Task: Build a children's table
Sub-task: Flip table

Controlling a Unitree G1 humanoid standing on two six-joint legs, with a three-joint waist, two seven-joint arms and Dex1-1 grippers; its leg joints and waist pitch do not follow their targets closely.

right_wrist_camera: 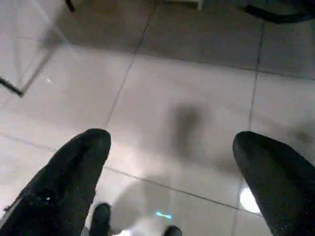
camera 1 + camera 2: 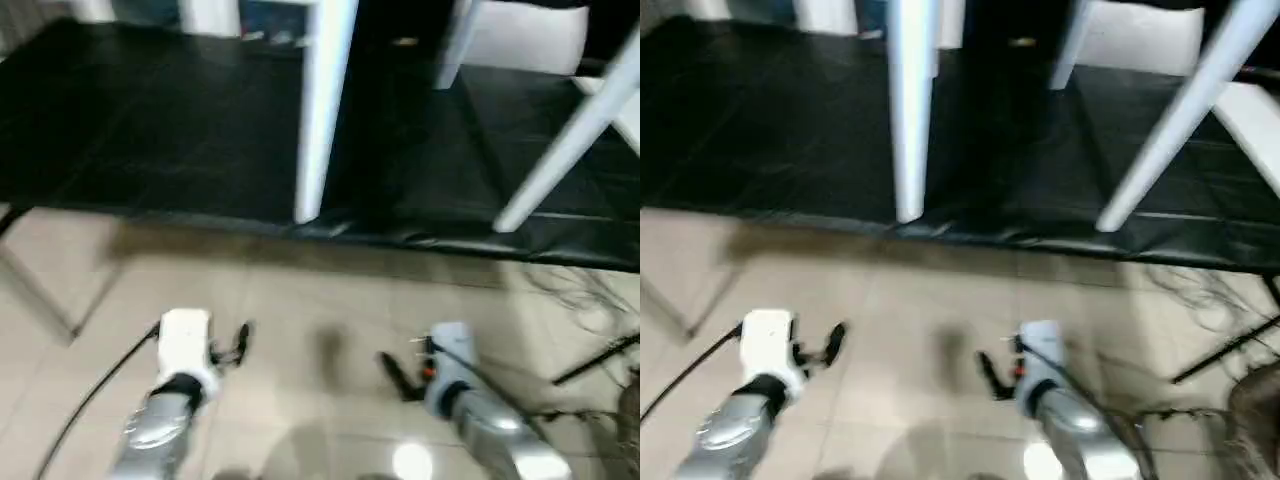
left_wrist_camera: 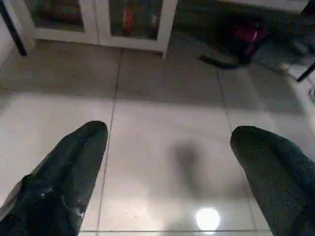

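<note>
Three white tapered legs of the children's table stand on the black-covered work table and run out past the picture's top. One is near the front edge, one leans at the right, and one is further back. Both of my grippers hang low over the tiled floor, in front of the work table and well short of the legs. The left gripper is open, its black fingers wide apart with only floor between them. The right gripper is open too, with nothing between its fingers.
The work table's front edge crosses the view ahead of me. Loose cables lie on the floor at the right, and a thin metal frame stands at the left. A glass-door cabinet and a dark bag sit on the floor.
</note>
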